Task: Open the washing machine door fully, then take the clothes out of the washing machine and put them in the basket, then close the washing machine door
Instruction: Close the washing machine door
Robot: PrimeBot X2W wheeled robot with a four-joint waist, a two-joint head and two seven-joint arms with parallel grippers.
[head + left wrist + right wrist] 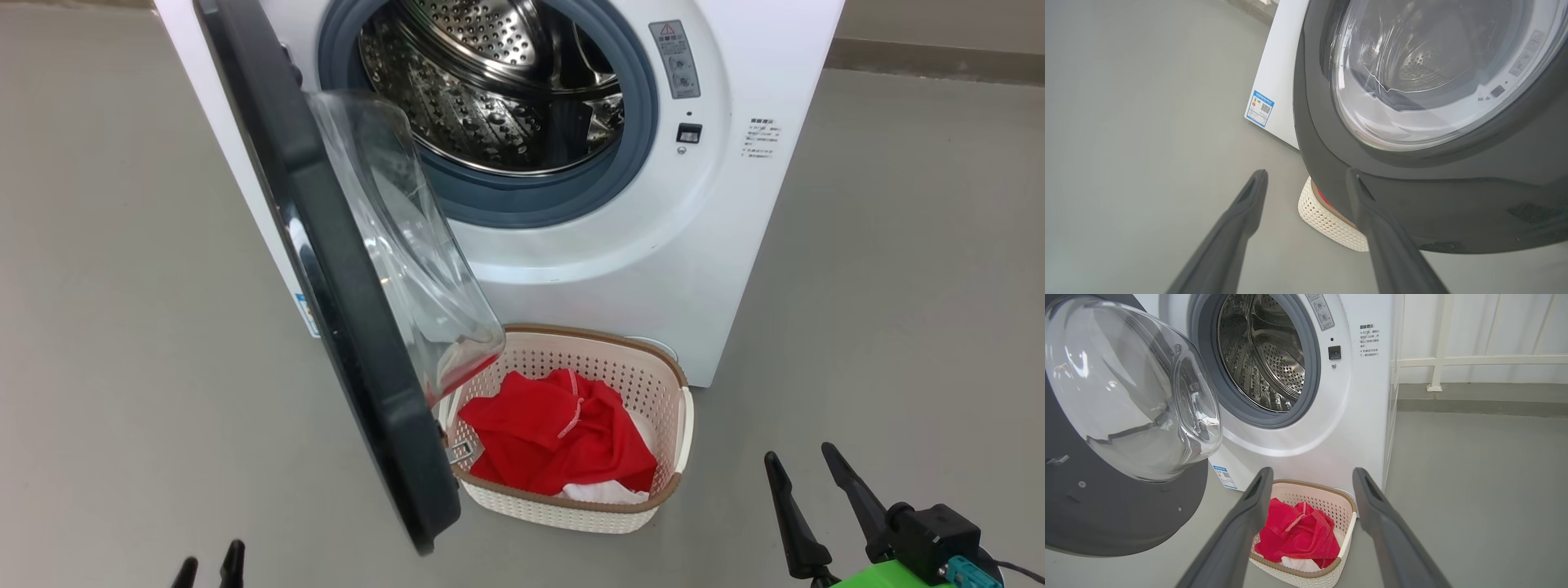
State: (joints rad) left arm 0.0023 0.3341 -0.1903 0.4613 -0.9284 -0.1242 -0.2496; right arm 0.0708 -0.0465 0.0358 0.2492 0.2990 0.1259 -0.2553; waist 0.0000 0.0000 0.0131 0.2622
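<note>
The white washing machine (620, 269) stands on a smooth grey floor (98, 327), with its round opening ringed by a grey rubber seal and a perforated steel drum (490, 90) seen inside. The washing machine door (343, 310) is swung out toward the robot's left. Its wide, glossy black rim is seen nearly edge-on, and its bulging clear glass bowl faces the opening. The door's lower edge hangs over the left end of the basket (571, 506), partly hiding it.

The basket, an oval of cream plastic with perforated sides and a brown rim, is set on the floor just in front of the machine. The clothes (555, 433), crumpled red fabric with white parts, are heaped inside it.

The right gripper (799, 453) is held over the floor near the basket's right side, with its long dark fingers (1249, 522) spread and nothing between them. The left gripper (211, 565) is held on the outer side of the door, its fingers (1241, 220) likewise spread and empty, apart from the rim. A small blue label (1259, 108) is stuck low on the machine's front.
</note>
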